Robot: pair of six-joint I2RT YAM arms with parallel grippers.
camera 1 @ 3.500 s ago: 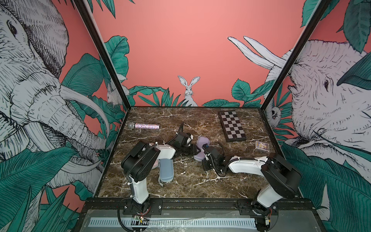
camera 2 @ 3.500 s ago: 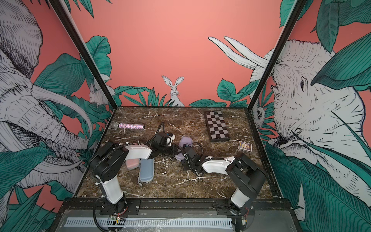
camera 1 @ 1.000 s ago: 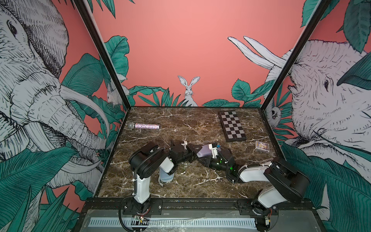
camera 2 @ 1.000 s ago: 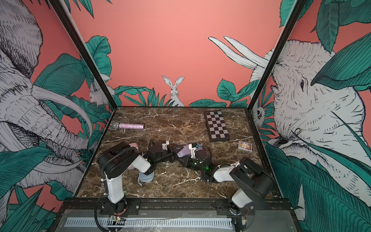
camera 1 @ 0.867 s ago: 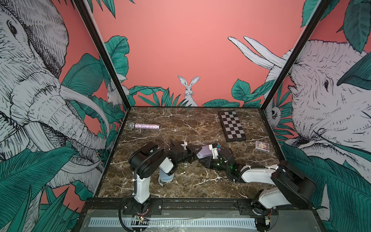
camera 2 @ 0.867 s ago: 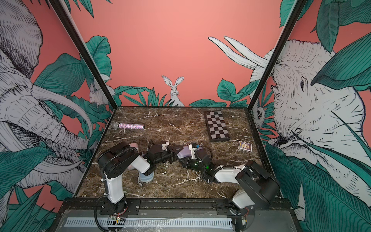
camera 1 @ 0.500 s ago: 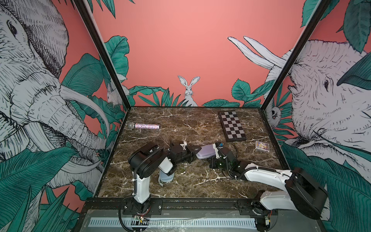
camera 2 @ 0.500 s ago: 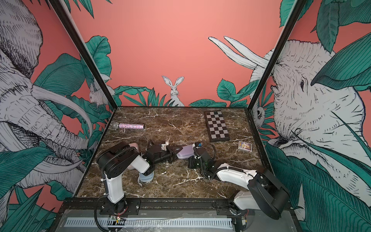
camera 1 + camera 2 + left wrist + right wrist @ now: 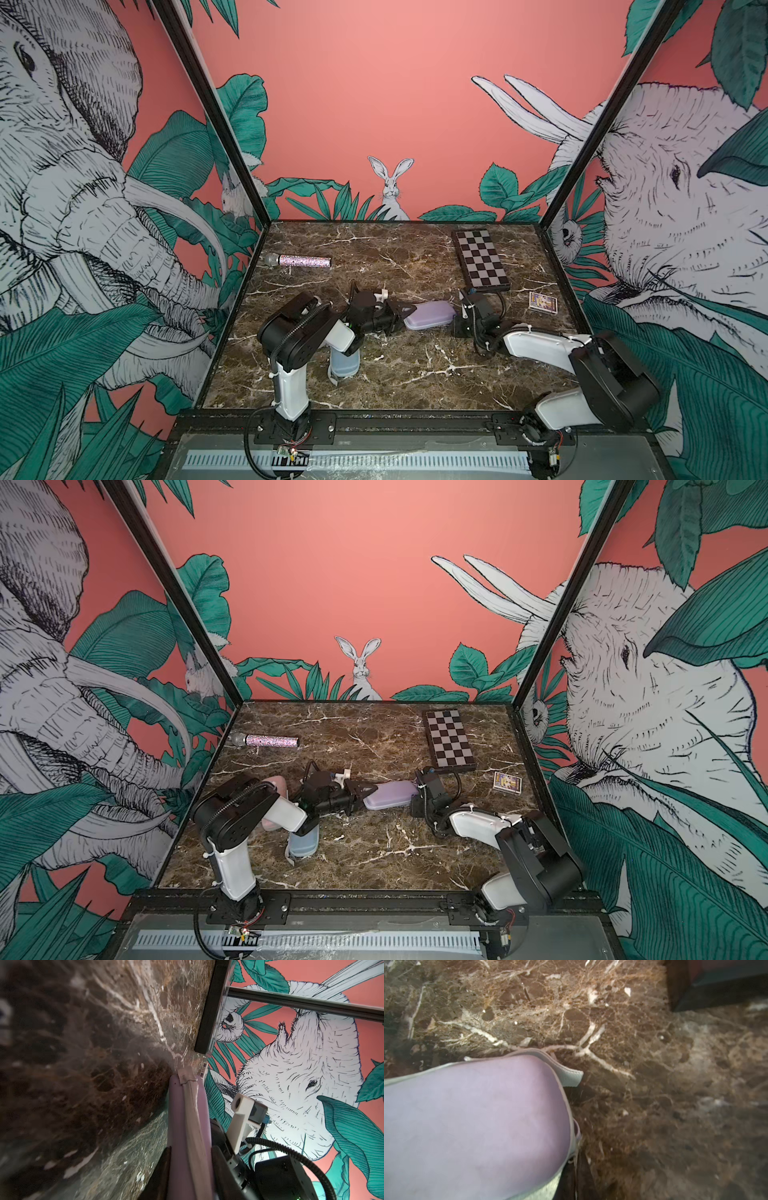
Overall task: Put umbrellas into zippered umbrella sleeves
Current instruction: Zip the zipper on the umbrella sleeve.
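Brown marble bench [image 9: 415, 374] carries everything. Left tool [image 9: 404, 316] is clamped on one end of the closed lilac case [image 9: 430, 314], which lies flat near the bench's middle; the left wrist view shows its zip seam running out from between the jaws. Right tool [image 9: 458, 329], jaws together, sits at the case's other end. Blue case [image 9: 344, 365] lies under the left arm, pink case [image 9: 275, 788] behind it.

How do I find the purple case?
On the marble table, come forward from the checkered board. The lilac case lies closed between the two arms. Only it is purple; the blue case and pink case sit by the left arm.
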